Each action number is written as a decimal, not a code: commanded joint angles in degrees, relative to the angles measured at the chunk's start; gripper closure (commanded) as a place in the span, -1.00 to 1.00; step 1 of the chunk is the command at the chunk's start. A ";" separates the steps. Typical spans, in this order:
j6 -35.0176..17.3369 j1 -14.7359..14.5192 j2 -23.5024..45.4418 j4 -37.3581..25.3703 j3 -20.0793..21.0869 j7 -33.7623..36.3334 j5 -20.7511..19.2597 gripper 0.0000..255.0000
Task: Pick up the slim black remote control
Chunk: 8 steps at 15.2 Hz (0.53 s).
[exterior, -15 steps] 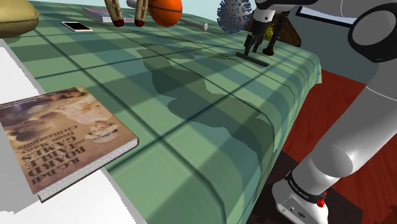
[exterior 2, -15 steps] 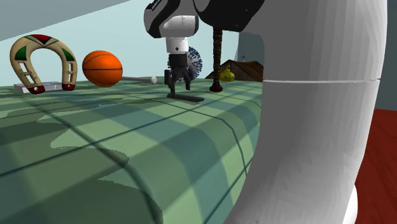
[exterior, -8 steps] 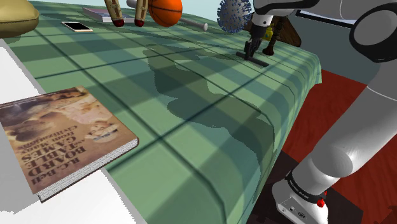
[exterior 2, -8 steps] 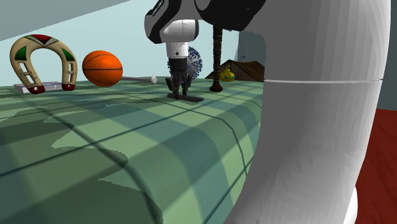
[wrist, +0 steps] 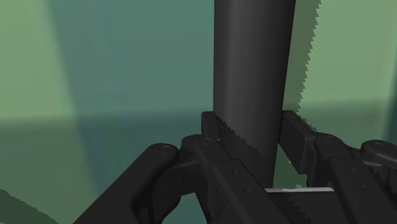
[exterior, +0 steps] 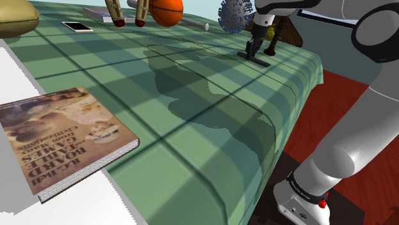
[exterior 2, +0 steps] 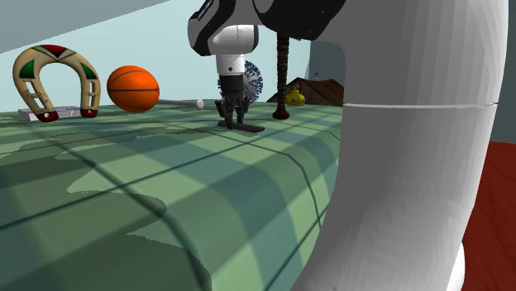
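The slim black remote control [exterior: 258, 60] lies flat on the green checked cloth [exterior: 192, 96], close to the far right corner in the shoulder view. My black gripper [exterior: 250, 53] stands straight down over the middle of it, shut on the remote. In the second exterior view the gripper [exterior 2: 231, 122] clasps the remote [exterior 2: 250, 128], which still rests on the cloth. In the wrist view the dark remote [wrist: 254, 76] runs away from the hand, and both fingers [wrist: 213, 130] press its sides.
A spiky blue-white ball [exterior: 234, 14], a yellow toy [exterior 2: 295, 99] and a dark post [exterior 2: 282, 74] stand just behind the gripper. An orange basketball [exterior: 167, 9], a bat [exterior: 195, 23], a horseshoe [exterior 2: 54, 78], a phone [exterior: 77, 26] and a book [exterior: 61, 137] lie further off.
The fingers stood apart around the remote a second ago and have closed onto it. The arm has sunk slightly. The remote has not moved.
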<state>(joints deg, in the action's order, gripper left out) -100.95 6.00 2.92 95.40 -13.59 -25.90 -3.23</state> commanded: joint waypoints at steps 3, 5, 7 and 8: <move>2.77 0.04 0.40 -3.06 -0.03 -0.19 0.09 1.00; 4.38 0.06 0.67 -4.94 -0.05 -0.33 0.17 1.00; 6.02 0.10 1.00 -6.91 -0.07 -0.47 0.26 1.00; 6.85 0.12 1.19 -7.93 -0.08 -0.55 0.31 1.00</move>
<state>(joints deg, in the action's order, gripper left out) -95.00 6.11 3.95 88.53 -13.67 -26.38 -2.97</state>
